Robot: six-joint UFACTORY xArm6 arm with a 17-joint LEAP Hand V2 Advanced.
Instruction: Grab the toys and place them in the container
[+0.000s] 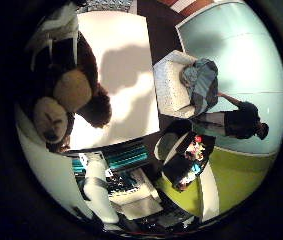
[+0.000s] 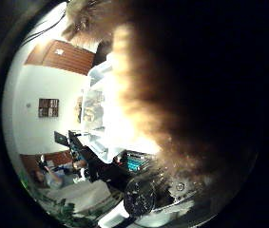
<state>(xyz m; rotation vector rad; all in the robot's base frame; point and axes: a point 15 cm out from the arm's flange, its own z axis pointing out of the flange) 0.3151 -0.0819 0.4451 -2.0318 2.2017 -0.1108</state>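
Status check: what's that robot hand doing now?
Hand on brown teddy bear, fur right against the palm. White container off beside the table, bear not in yet.

You are looking at a robotics lab or office: a white counter (image 1: pixel 126 65) is sitting on a dark floor near teal (image 1: pixel 236 55) and green (image 1: pixel 236 175) walls, and monitors (image 2: pixel 61 138) are standing by a white wall (image 2: pixel 34 118) with wood panelling (image 2: pixel 65 57).
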